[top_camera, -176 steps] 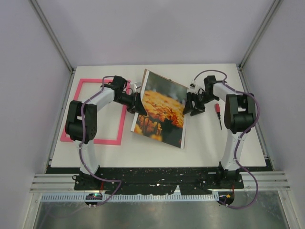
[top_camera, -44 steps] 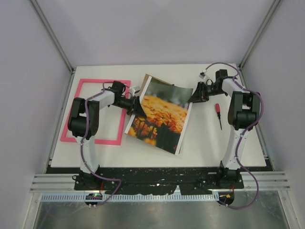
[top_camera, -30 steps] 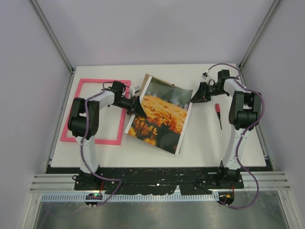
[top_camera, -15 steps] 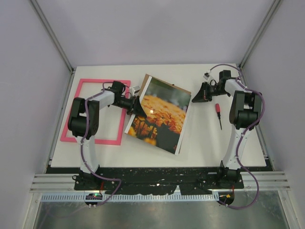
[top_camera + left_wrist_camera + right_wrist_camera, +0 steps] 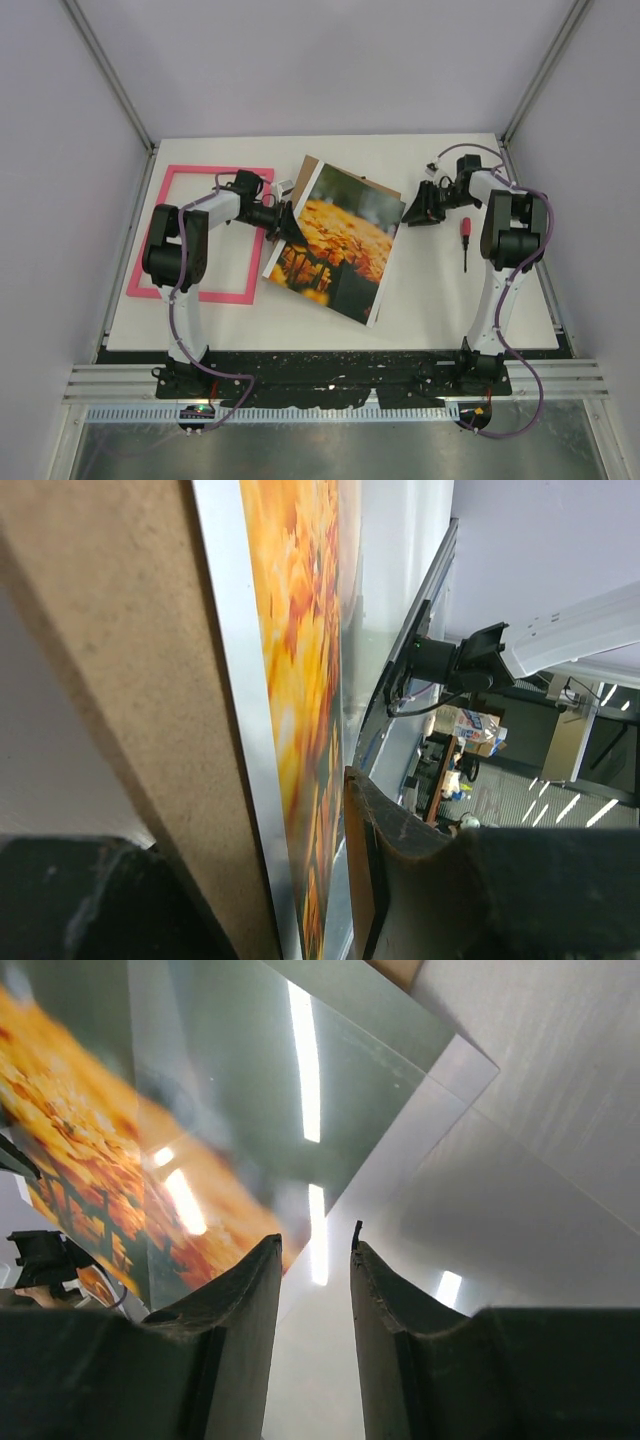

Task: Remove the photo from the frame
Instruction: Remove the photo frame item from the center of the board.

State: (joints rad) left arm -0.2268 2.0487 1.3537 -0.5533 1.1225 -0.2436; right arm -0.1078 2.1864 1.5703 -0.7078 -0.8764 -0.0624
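Note:
The photo (image 5: 335,240) of orange flowers lies tilted mid-table on a brown backing board (image 5: 310,166), which shows along its top-left edge. The pink frame (image 5: 165,235) lies flat to the left, apart from the photo, with nothing in it. My left gripper (image 5: 283,222) is shut on the stack's left edge. In the left wrist view the board (image 5: 110,680) and the photo (image 5: 300,680) sit pinched between its fingers (image 5: 400,880). My right gripper (image 5: 412,212) stands open just off the photo's right corner. In the right wrist view the right gripper (image 5: 315,1245) has only pale surface in its gap, and the photo (image 5: 150,1160) lies beyond.
A red-handled screwdriver (image 5: 464,240) lies on the white table (image 5: 440,300) right of the right gripper. My left forearm crosses the frame's right side. Grey walls enclose the table on three sides.
My right gripper has partly closed and drawn slightly right. The lifted corner has settled flat. The left gripper has moved down a little, its fingers now slightly wider apart.

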